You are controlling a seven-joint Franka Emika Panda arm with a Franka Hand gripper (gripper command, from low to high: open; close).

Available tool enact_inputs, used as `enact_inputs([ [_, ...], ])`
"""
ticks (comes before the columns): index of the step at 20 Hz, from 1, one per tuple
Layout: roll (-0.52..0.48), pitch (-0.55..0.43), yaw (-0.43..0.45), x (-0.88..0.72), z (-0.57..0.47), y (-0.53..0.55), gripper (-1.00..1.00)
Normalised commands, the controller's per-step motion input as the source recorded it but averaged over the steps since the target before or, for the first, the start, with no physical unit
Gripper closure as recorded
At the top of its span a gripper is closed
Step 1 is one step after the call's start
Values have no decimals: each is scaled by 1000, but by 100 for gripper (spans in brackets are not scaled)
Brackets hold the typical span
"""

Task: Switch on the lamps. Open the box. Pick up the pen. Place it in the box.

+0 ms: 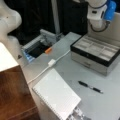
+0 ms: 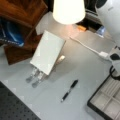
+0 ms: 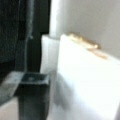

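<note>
The box (image 1: 96, 51) stands open at a front view's right, its pale compartments showing and its lid (image 1: 113, 26) raised behind them; its corner (image 2: 105, 100) also shows in a front view. The slim black pen (image 1: 90, 87) lies on the grey table in front of the box, untouched, and shows in both front views (image 2: 69, 90). A lamp shade (image 2: 68, 10) glows brightly at a front view's top. My gripper (image 1: 98, 27) hangs above the box's back edge beside the raised lid. In the wrist view one dark finger (image 3: 32, 97) stands next to a pale flat surface (image 3: 85, 82).
A white textured flat panel (image 1: 56, 96) leans on a stand at the table's front left. A white cable with a switch (image 1: 51, 62) crosses the table. An orange item (image 1: 48, 50) lies by a metal frame. Wooden furniture (image 1: 15, 95) borders the left.
</note>
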Motion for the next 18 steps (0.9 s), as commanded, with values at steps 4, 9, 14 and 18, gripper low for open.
enact_inputs([
  [4, 28, 78, -55, 107, 50, 174, -100],
  [9, 30, 72, -69, 74, 41, 165, -100],
  [14, 40, 60, -89, 16, 24, 247, -100],
  [18, 41, 66, -105, -13, 29, 280, -100],
])
